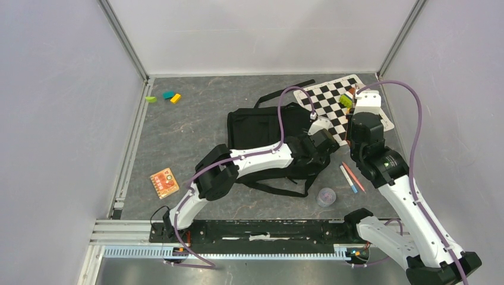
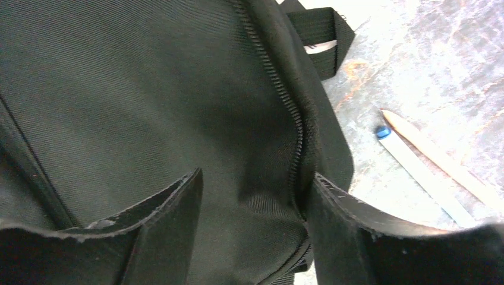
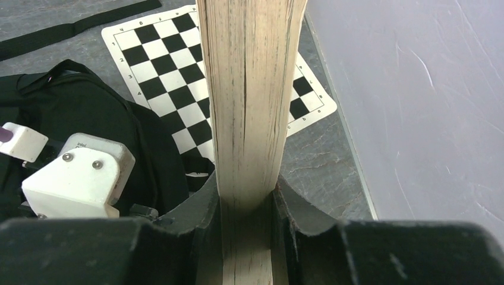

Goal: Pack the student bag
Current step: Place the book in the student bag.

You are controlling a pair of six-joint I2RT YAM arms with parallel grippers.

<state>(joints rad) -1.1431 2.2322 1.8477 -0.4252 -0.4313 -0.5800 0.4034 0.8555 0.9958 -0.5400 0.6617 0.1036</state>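
1. Now, the left gripper [image 2: 254, 184] hangs low over the bag [image 1: 257, 127] with its jaws spread. One finger sits on each side of the zipper [image 2: 297, 136], and nothing is pinched between them. That straddle reads as a set-up to nip the fabric beside the zipper and lift the mouth open.
2. The right gripper [image 3: 246, 202] is clamped on a book [image 3: 249, 89]. It grips the low end so the book stands upright, page edges facing the wrist camera. Held on edge, the book offers a thin profile to a narrow opening, I judge.
3. The bag lies flat at the middle of the table [image 1: 190, 136], with its straps [image 1: 276, 189] trailing toward 6 and 1 o'clock. The zipper looks open along the stretch the left wrist shows; beyond that I cannot tell.
4. Taken from the bag:
   - The mat [image 1: 333, 101] lies at 2 o'clock, touching the bag, and the right arm waits over it with the book.
   - Two pens [image 1: 349, 178] lie just beside the bag at 4 o'clock.
   - A small purple round thing [image 1: 326, 196] is near at 5 o'clock.
   - An orange card [image 1: 164, 183] sits well apart at 8 o'clock.
   - A few coloured blocks [image 1: 163, 96] sit well apart at 10 o'clock.
5. Packing seems barely begun, since the loose items are all still outside. The bag likely has to be held open before the book can go in, and soft fabric may slip from a shallow pinch.
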